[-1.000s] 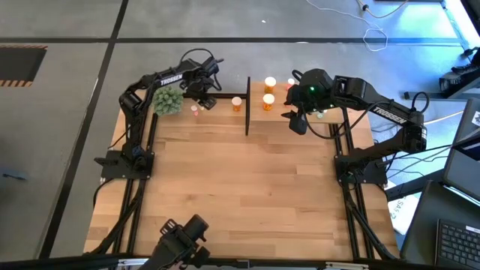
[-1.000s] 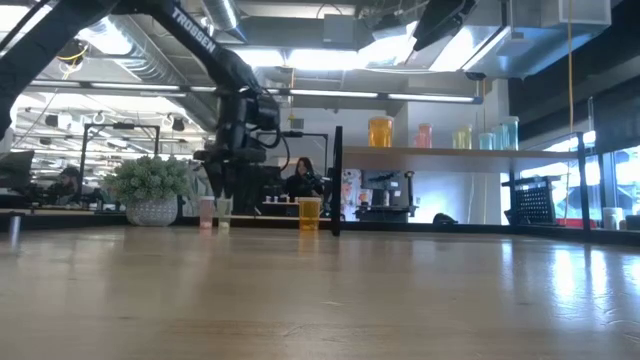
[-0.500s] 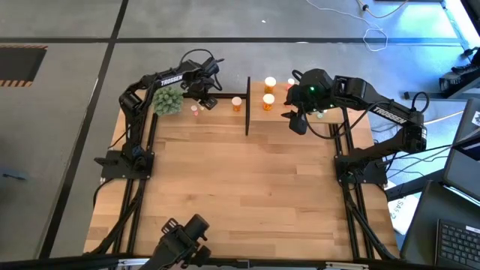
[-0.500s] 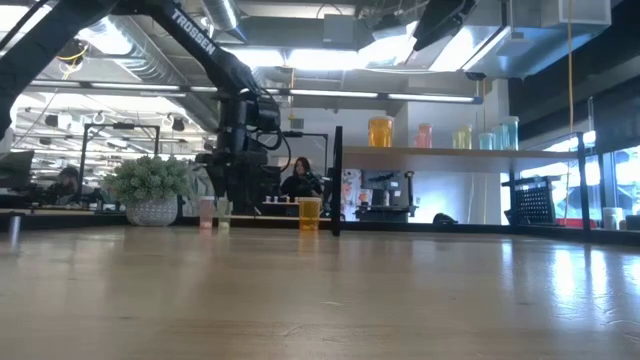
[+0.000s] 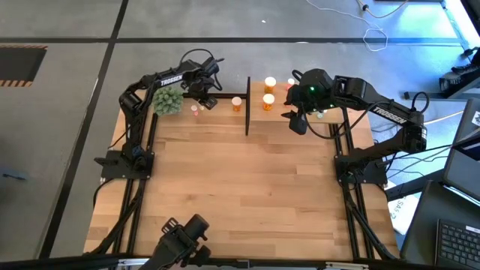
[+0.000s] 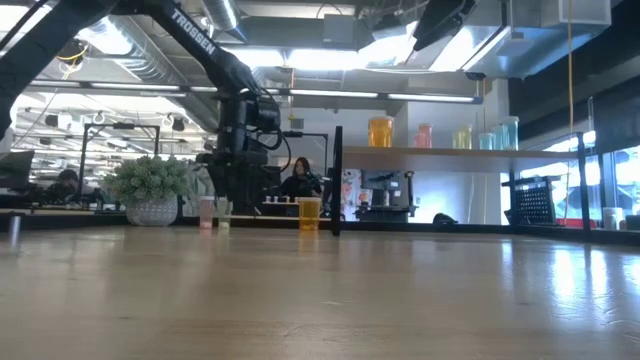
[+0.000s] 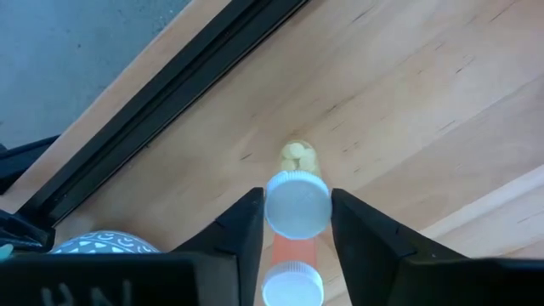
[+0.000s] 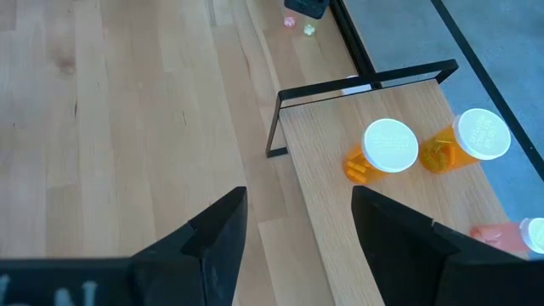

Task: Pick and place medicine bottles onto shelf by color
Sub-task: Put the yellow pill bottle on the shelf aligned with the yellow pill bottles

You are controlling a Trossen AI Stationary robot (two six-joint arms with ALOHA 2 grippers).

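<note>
My left gripper (image 7: pixel 296 223) is open at the table's far left, pointing down, its fingers on either side of a yellowish bottle's white cap (image 7: pixel 297 204). A pink-red bottle (image 7: pixel 287 285) stands next to it; both show in the low view (image 6: pixel 215 212). An orange bottle (image 5: pixel 237 103) stands on the table beside the shelf's black post (image 5: pixel 247 105). The shelf (image 8: pixel 340 127) holds two orange bottles (image 8: pixel 387 149) (image 8: pixel 476 138) and a pink one (image 8: pixel 510 234). My right gripper (image 8: pixel 297 246) is open and empty, in the air near the shelf's near edge. My left gripper comes from above with one finger (image 7: pixel 246 228) on each side of the yellowish bottle's cap (image 7: pixel 297 204). The bottle stands upright on the table. I cannot tell whether the fingers touch the cap.
A green plant ball in a patterned pot (image 5: pixel 168 100) stands just left of the left gripper. In the low view the shelf board (image 6: pixel 540 152) sits raised above the table, carrying several bottles. The wide wooden tabletop (image 5: pixel 247 195) stretches toward the near edge.
My left gripper has come down a little toward the two small bottles, still open. The bottles stand where they were.
</note>
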